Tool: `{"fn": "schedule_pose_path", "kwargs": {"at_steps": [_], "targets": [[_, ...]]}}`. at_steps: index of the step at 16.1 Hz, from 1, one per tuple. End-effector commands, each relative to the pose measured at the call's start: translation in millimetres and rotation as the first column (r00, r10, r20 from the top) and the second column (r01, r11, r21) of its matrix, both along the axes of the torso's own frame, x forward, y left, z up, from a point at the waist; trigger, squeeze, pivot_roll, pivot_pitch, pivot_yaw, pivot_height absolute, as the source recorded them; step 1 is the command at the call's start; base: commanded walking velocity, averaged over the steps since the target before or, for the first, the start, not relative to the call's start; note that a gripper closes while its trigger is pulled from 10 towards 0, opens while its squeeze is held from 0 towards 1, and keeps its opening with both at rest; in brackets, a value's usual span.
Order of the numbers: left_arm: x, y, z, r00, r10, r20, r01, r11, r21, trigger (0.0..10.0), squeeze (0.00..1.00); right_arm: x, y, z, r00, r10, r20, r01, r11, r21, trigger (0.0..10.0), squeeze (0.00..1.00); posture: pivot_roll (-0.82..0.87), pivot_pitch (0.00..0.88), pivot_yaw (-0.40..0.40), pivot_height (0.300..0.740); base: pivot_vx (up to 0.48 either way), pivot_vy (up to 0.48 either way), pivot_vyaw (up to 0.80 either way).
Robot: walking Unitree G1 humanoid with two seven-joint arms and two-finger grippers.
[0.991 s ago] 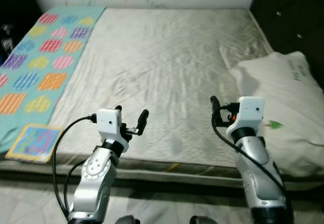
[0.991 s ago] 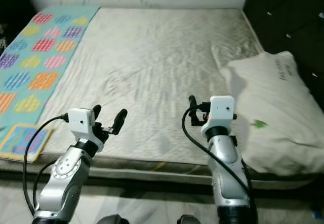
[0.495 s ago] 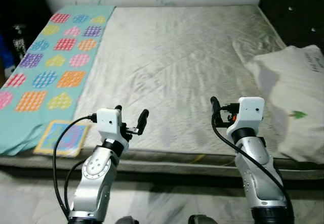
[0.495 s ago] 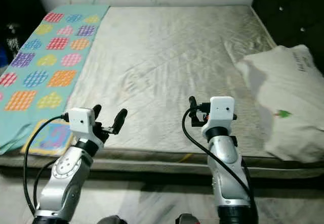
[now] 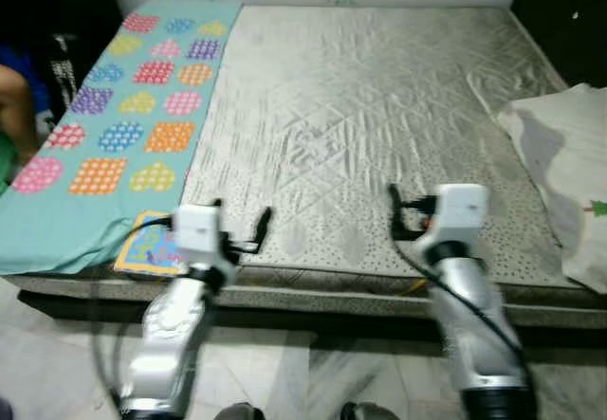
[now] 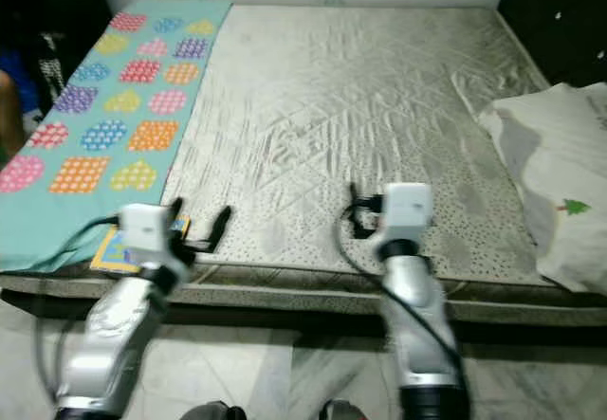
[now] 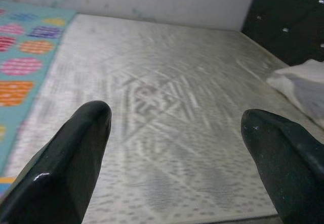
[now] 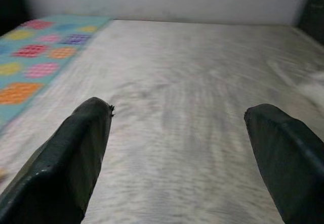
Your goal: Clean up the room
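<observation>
Left eye view: big bare mattress [image 5: 370, 107] ahead, with a teal blanket [image 5: 123, 117] of bright patches along the left side. White pillow [image 5: 569, 173] at the right edge. Colourful book [image 5: 152, 246] at the near left corner. Left gripper [image 5: 242, 235] and right gripper [image 8: 185, 143] raised over the near edge, fingers wide apart, holding nothing.

Both silver arms forward — left gripper [image 5: 239, 229] and right gripper [image 8: 177, 148], fingers spread wide, empty.
</observation>
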State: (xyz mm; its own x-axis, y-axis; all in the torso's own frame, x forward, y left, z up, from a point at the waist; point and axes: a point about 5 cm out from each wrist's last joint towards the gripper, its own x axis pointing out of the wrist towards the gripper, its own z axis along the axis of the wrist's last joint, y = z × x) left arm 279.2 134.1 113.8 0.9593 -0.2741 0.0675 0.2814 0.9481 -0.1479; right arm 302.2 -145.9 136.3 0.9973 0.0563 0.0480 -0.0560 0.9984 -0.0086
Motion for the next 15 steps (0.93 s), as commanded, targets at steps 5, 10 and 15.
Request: {"fn": "schedule_pose_path", "kwargs": {"at_steps": [5, 10, 15], "targets": [[-4.1, -3.9, 2.4, 0.999, -0.031, 0.02, 0.032, 0.999, -0.013, 10.0, 0.0, -0.6, -4.3, 1.4, 1.0, -0.008, 0.007, 0.008, 1.0, -0.006, 10.0, 0.0, -0.04, 0.147, 0.046, 0.74, 0.376, 0.0, 0.0], [-4.2, -3.3, 2.4, 0.999, -0.033, 0.017, 0.033, 0.999, -0.01, 10.0, 0.0, -1.1, -6.6, 0.7, 1.0, -0.022, 0.006, 0.022, 1.0, -0.004, 10.0, 0.0, -0.03, 0.15, 0.047, 0.74, 0.406, 0.0, 0.0], [-5.2, -3.3, 1.2, 1.0, -0.027, 0.013, 0.027, 1.0, -0.003, 10.0, 0.0, -2.6, -10.6, -1.8, 0.999, -0.041, -0.012, 0.041, 0.999, -0.016, 10.0, 0.0, -0.04, 0.159, 0.046, 0.74, 0.399, 0.0, 0.0]]}}
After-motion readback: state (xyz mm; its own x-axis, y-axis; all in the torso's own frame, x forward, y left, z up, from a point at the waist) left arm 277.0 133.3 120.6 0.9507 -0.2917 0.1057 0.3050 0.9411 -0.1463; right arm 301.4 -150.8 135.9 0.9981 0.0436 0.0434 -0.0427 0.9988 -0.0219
